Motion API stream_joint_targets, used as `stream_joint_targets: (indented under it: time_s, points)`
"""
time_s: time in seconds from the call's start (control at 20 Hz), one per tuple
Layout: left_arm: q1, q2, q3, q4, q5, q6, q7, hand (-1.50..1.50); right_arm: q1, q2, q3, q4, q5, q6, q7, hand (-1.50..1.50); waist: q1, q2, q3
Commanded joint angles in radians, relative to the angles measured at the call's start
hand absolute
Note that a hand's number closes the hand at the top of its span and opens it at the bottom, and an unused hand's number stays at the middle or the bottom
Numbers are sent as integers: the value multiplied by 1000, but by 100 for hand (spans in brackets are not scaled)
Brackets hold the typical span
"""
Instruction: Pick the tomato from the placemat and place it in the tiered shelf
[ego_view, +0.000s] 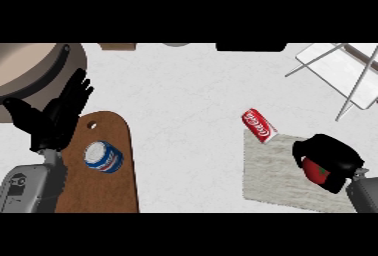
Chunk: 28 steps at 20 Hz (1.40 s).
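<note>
We are curling our right hand (330, 159) around the round red tomato (318, 170) on the pale woven placemat (275, 175) near the counter's right edge, ready for lifting it toward the white wire tiered shelf (341, 75), while our left hand (53, 117) is resting open, holding nothing.

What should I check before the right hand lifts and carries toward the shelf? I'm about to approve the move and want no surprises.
1. Tomato held: ok. The right hand has its fingers curled round it, red showing beneath.
2. Tomato lifted off the placemat: cannot tell from this steep view.
3. Soda can clear of the hand: ok. It lies tipped at the placemat's upper left corner, apart from the hand.
4. Tiered shelf within view: ok, at upper right, only partly shown.
5. Path to the shelf: ok, bare counter between.
6. Left hand out of the way: ok, open at the left, by the cutting board.
</note>
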Motion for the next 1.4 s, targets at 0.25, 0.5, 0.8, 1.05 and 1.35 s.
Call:
stream_joint_targets:
  time_s: [0.25,0.5,0.8,1.05,1.35]
  points:
    - [0,25,14,-76,6,4,71,0,216,284,132,-309,58,94,340,150,-20,-7,9]
    - [1,-6,8,-42,3,16,52,0,274,360,139,-498,17,142,402,150,-24,0,9]
    - [43,29,32,-56,11,-13,34,0,357,508,51,-738,-241,180,405,150,-29,-4,10]
    - [55,0,9,-70,-8,6,23,0,366,513,29,-1050,-390,200,581,150,-24,-2,9]
    - [1,3,19,-36,1,1,40,0,134,515,-204,-1217,-593,378,889,150,-5,6,9]
